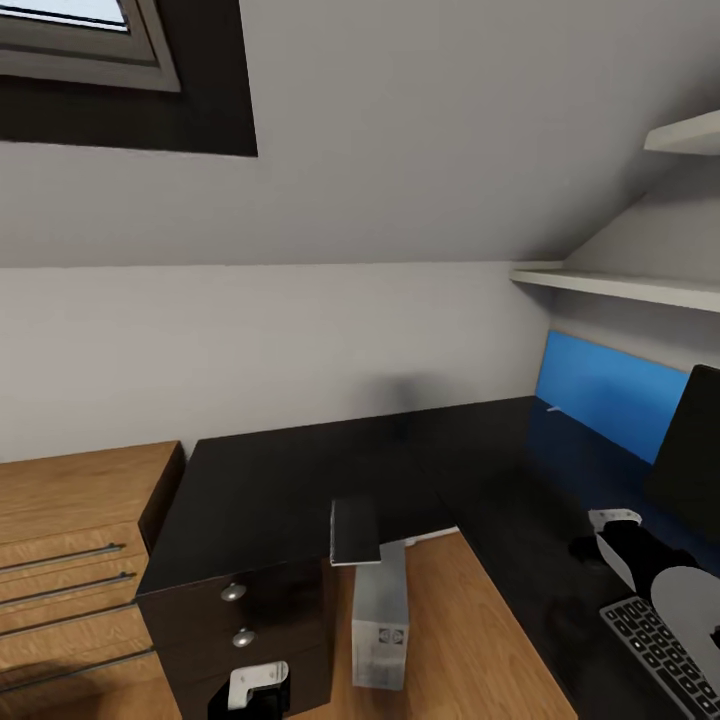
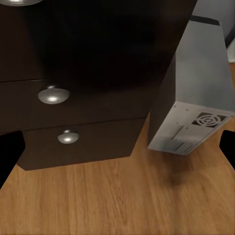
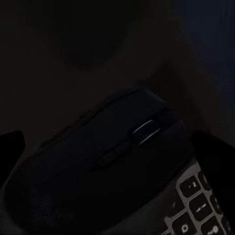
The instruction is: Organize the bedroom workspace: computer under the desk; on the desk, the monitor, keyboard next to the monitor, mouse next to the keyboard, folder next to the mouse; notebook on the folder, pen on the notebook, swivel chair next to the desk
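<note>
Leftmost, the left gripper point(image 1: 258, 690) hangs open before the glossy black desk's point(image 1: 300, 480) knobbed drawers. The grey-white tower computer point(image 1: 380, 625) stands beneath the desk. Rightward, the right gripper point(image 3: 115, 147) holds its fingers spread around the small black oval mouse point(image 3: 105, 161), touching the slim silver-grey keyboard point(image 1: 662, 640). Best settle it gently beside the keys.

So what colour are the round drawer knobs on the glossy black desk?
Silver, the round drawer knobs show best in the left wrist view.

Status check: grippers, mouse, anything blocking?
Right gripper over the mouse, fingers apart, grasp unclear. Mouse beside the keyboard on the desk. Left gripper open, low, facing the drawers and computer. No obstruction visible.
</note>
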Controlling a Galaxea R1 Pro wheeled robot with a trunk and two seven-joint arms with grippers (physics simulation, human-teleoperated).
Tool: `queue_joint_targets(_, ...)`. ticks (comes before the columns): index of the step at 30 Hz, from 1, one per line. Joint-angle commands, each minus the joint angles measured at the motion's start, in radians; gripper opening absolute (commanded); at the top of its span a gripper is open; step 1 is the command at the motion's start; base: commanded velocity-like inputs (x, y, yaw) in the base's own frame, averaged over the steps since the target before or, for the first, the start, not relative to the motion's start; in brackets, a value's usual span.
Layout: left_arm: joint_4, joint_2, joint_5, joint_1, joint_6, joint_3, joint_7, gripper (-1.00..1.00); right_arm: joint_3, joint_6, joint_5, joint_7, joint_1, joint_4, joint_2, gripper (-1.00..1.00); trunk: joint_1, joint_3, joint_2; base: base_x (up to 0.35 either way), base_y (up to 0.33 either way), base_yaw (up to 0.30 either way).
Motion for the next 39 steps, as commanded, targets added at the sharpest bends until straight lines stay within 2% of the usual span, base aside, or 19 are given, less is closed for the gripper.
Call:
queue_joint_targets(1, -0.001, 0.001, 0.01, -0.002, -0.008, -0.006, 0.007, 1.0, 0.008, 0.006, -0.01, -0.003, 0.0, -0.002, -0.001, -1.0, 0.004, -0.004, -0.008, 0.0, 0.0, 0.0)
queue_joint_targets(39, 0.004, 0.0, 0.009, -0.002, -0.007, -0.009, 0.007, 1.0, 0.006, 0.001, -0.029, 0.001, 0.0, -0.002, -0.002, -1.0, 0.15, -0.124, -0.274, 0.0, 0.0, 0.0)
